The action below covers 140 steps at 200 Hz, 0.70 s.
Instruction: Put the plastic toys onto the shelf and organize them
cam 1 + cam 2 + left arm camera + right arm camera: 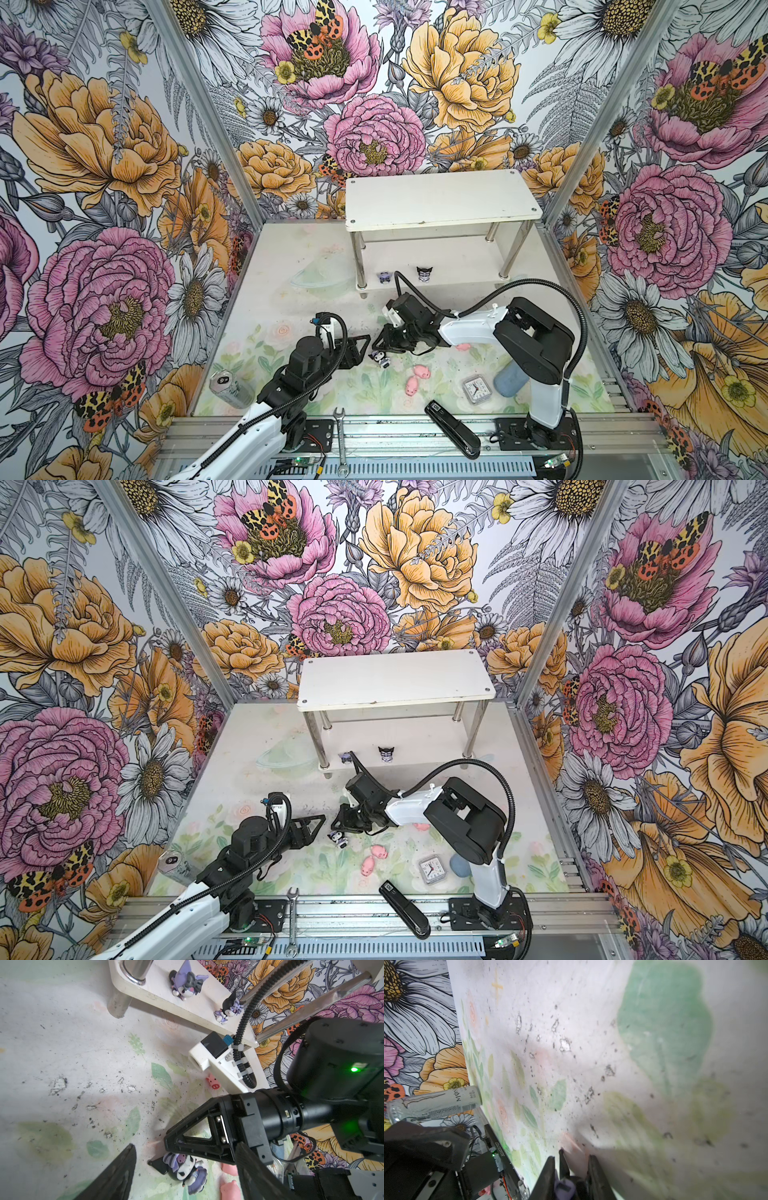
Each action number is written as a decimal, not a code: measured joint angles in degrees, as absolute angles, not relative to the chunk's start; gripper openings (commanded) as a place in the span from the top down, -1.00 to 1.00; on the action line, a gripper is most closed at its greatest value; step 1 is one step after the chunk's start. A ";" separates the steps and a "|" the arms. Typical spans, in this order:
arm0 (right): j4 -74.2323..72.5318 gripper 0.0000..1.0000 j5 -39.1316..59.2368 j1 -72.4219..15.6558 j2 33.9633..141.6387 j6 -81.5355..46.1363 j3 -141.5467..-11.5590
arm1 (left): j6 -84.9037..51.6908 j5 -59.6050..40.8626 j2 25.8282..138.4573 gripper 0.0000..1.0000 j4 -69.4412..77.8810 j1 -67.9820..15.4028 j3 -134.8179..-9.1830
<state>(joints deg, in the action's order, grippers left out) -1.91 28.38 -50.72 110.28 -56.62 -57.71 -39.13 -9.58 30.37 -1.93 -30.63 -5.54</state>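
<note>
Right end effector [383, 345] clenched on the black-eared figurine [380, 358], low on the counter [270, 291] mid-field; right wrist view shows purple plastic between its fingers [548, 1174]. Step, as judged: grasp made, lift not yet begun. Next: raise clear, carry to the shelf [440, 199], enter the lower tier between chrome legs, set down beside the two figurines [384, 277] there. Left end effector [360, 347] released, empty, just beside: collision risk. Pigs [422, 371] lie loose near; clock [473, 388] and stapler [453, 428] well apart.

Twin high views over the table [291, 249]; close wrist views.
</note>
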 measured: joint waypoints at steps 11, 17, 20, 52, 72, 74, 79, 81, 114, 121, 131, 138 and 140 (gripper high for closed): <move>-3.14 0.74 28.84 -50.52 110.28 -56.95 -57.14 | -39.13 -9.63 30.02 -0.57 -2.33 -30.63 -5.30; -3.68 0.76 29.08 -50.35 110.28 -57.06 -56.88 | -39.13 -9.63 29.82 -0.58 -2.55 -30.63 -5.17; -3.95 0.77 29.15 -50.26 110.28 -57.12 -56.73 | -39.18 -9.67 29.63 -0.58 -2.72 -30.63 -5.13; -5.74 0.83 29.69 -49.32 110.28 -57.21 -56.07 | -39.31 -10.26 27.24 -0.62 -3.16 -30.63 -4.95; -6.26 0.88 29.85 -47.97 110.26 -56.97 -56.07 | -39.31 -11.55 26.30 -0.71 -3.05 -30.63 -4.84; -6.31 0.88 29.85 -47.86 110.24 -56.97 -56.07 | -39.42 -11.73 26.24 -0.73 -3.03 -30.63 -4.82; -6.42 0.90 29.85 -47.44 110.17 -56.93 -56.07 | -39.55 -12.14 26.22 -0.78 -2.94 -30.63 -4.80; -6.46 0.90 29.85 -47.33 110.15 -56.93 -56.07 | -39.72 -12.27 26.22 -0.79 -2.92 -30.63 -4.80; -7.60 0.93 29.89 -44.93 108.25 -56.10 -56.07 | -40.60 -15.14 26.24 -0.97 -1.96 -30.63 -4.47; -7.88 0.94 29.95 -44.42 107.57 -56.05 -56.07 | -40.62 -15.57 26.30 -0.97 -1.58 -30.63 -4.27; -8.40 0.95 30.11 -43.64 106.45 -55.83 -56.07 | -40.60 -16.16 26.74 -0.97 -0.75 -30.63 -3.99; -8.64 0.95 30.11 -43.27 105.69 -55.66 -56.07 | -40.60 -16.47 27.38 -0.97 0.01 -30.63 -3.81; -8.69 0.95 30.11 -43.18 105.54 -55.64 -56.07 | -40.60 -16.51 27.53 -0.97 0.21 -30.63 -3.77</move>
<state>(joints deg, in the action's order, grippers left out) -8.69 30.11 -43.18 105.54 -55.64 -56.07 -40.60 -16.51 27.53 0.21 -30.63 -3.77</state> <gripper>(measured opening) 0.249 0.986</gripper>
